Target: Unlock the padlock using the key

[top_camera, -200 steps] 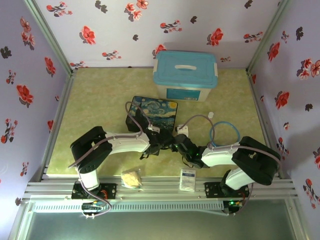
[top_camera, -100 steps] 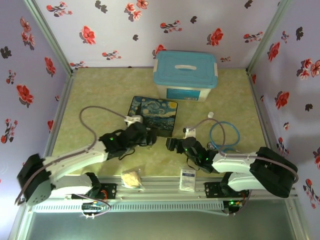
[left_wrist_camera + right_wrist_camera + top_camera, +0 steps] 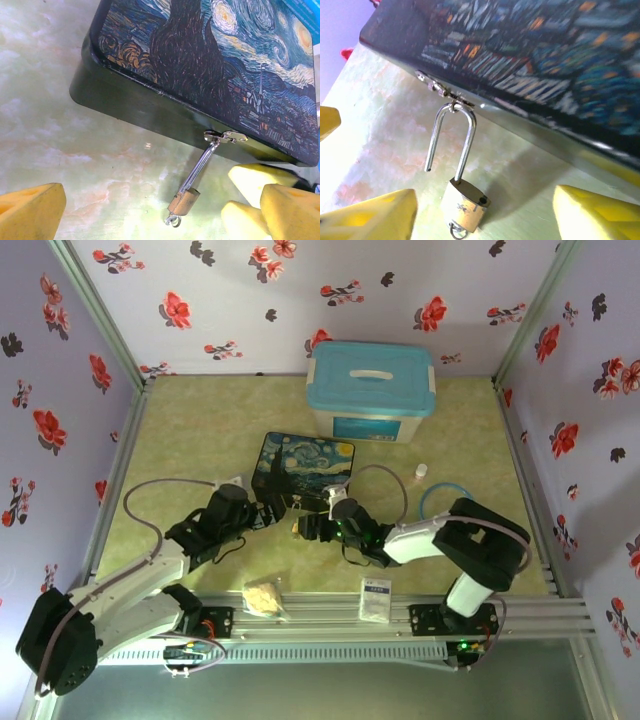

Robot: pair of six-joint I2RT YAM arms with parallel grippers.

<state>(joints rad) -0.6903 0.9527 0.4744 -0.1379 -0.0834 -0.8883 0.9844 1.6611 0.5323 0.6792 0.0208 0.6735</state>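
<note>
Looking outward from your near edge, the left fingers point(image 3: 35, 210) stand spread wide and grip nothing; the right fingers point(image 3: 592, 215) are parted too, one on either side of the padlock point(image 3: 465, 202) without touching it; the padlock lies on the table point(image 3: 75, 145) between both pairs, its shackle point(image 3: 468, 137) free at one leg and hooked through the hasp point(image 3: 442, 92) on the near wall of the painted tin point(image 3: 560, 60); the key point(image 3: 456, 231) sticks out of the padlock's near end.
</note>
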